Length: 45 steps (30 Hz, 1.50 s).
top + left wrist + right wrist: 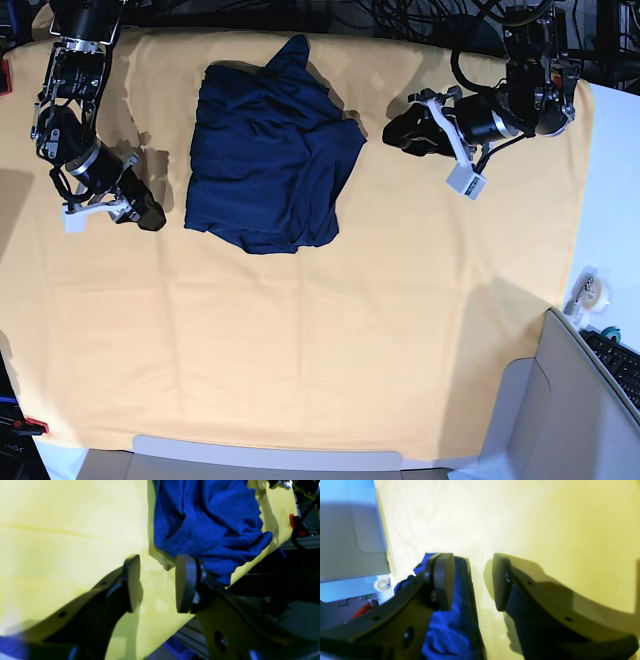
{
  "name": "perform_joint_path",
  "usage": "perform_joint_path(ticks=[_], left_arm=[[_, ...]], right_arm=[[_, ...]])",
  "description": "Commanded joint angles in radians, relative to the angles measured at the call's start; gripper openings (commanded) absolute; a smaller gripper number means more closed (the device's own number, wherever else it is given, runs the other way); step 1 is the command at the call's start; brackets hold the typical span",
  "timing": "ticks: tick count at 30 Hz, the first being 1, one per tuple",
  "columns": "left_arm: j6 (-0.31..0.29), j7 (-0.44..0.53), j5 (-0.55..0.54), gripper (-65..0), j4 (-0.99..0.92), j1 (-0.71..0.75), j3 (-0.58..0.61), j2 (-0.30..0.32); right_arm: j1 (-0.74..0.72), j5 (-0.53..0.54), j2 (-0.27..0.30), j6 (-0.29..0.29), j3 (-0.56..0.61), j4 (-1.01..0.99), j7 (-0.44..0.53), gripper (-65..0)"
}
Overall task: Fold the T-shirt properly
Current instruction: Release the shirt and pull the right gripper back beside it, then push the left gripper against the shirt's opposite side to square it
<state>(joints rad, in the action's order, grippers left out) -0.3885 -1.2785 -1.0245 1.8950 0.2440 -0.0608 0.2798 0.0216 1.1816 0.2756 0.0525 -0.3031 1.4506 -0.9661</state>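
Note:
The dark navy T-shirt [265, 160] lies in a rumpled, partly folded heap on the far middle-left of the yellow-orange cloth [330, 330]. My left gripper [398, 132] is open and empty, just right of the shirt's right edge. In the left wrist view the gripper [156, 583] hovers over yellow cloth with the bunched shirt [207, 522] just past its right finger. My right gripper [152, 215] is open and empty, close to the shirt's lower left corner. In the right wrist view the gripper [472, 581] is over the cloth, with the shirt [455, 627] under its left finger.
The yellow-orange cloth covers most of the table. A grey box [560, 400] stands at the near right corner, with a tape roll [590, 290] and a keyboard [620, 365] beside it on the white edge. Cables and frame parts run along the far edge.

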Motion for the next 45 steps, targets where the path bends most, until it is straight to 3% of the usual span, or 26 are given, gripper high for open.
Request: perform_joint_path(ticks=[1,11,17,25,33,35,38,45], left_arm=[[-0.002,0.012,-0.021,-43.1,0.015,-0.005,-0.004,0.009],[-0.002,0.012,-0.021,-43.1,0.015,-0.002,-0.004,0.008],[0.000,0.010,-0.021,-43.0,0.015,0.001,-0.004,0.008],[0.000,0.006,-0.021,-43.0,0.015,0.001,-0.004,0.008],[0.000,0.001,-0.027,-42.9,0.015,0.001,-0.006,0.008],[0.001,-0.002,-0.027,-42.6,0.015,0.002,-0.006,0.008],[0.000,-0.025,-0.030,-39.1,0.015,0.027,-0.006,0.005],[0.004,-0.095,-0.129,-37.4,-0.004,0.036,-0.004,-0.038]], right_arm=[[-0.016,0.028,0.003,0.013,0.012,0.017,0.005,-39.7],[-0.050,0.025,-0.078,0.013,0.078,-0.067,-0.063,-39.7],[-0.051,-0.055,-0.120,0.014,0.083,-0.063,-0.064,-39.7],[-0.051,-0.058,-0.124,0.014,0.170,0.023,-0.063,-39.7],[-0.071,-0.059,-0.124,0.014,0.183,0.026,-0.061,-40.0],[-0.073,-0.061,-0.123,0.014,0.183,0.026,-0.061,-43.7],[-0.079,-0.105,-0.123,0.014,0.183,0.026,-0.060,-63.4],[-0.088,-0.182,-0.123,0.014,0.184,0.031,-0.064,-65.0]])
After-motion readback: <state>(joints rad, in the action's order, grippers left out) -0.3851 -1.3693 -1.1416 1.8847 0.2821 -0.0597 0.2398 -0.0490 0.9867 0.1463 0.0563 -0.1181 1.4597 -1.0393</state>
